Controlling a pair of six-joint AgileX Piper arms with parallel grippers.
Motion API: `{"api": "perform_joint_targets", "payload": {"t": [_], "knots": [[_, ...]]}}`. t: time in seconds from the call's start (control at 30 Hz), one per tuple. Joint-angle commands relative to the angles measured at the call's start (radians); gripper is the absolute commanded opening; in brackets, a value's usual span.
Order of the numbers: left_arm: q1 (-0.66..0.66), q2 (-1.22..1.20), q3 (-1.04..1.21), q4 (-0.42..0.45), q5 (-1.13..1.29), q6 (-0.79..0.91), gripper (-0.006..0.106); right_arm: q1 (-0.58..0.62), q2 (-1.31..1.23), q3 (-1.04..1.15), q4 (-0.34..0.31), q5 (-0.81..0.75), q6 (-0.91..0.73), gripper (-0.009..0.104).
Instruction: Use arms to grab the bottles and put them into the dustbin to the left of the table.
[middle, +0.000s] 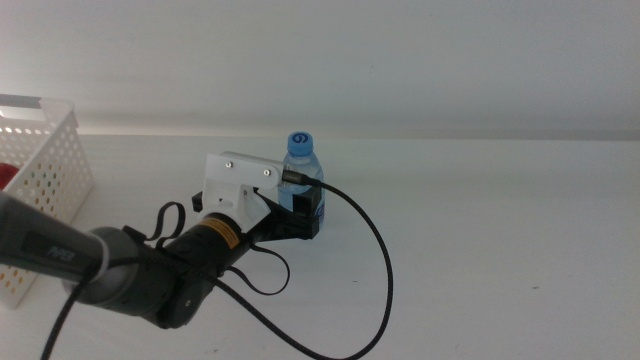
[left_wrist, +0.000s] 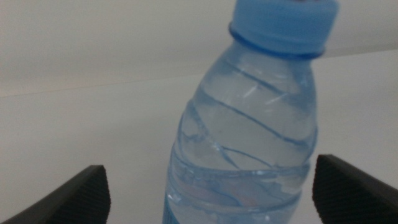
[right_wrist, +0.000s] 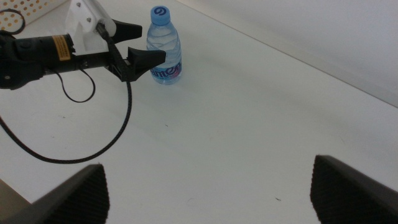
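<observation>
Left hand (middle: 297, 214) spread around water bottle (middle: 303, 170) | right wrist view: untouched | right hand (right_wrist: 208, 186) spread

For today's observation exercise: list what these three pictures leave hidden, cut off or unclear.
- Water bottle: base cut off by the left wrist view's edge; lower body hidden behind the left claw in the middle view.
- Dustbin: cropped by the middle view's edge; contents mostly hidden.
- Bottle label: too small to read in the right wrist view.
- Right claw: outside the middle view.

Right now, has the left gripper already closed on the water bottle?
No. In the left wrist view the water bottle stands between the left gripper, whose jaws are spread wide with gaps on both sides.
</observation>
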Motion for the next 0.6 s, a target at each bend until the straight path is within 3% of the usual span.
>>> {"api": "perform_joint_targets", "payload": {"t": [0.0,0.57], "knots": [[-0.004,0.023,-0.021,-0.011,-0.028,-0.008,0.085,-0.002,-0.004,-0.004,-0.004,0.050,-0.010,0.085],[-0.004,0.122,-0.122,0.023,-0.009,-0.016,0.085,-0.002,-0.004,-0.004,-0.004,0.050,-0.010,0.085]]}}
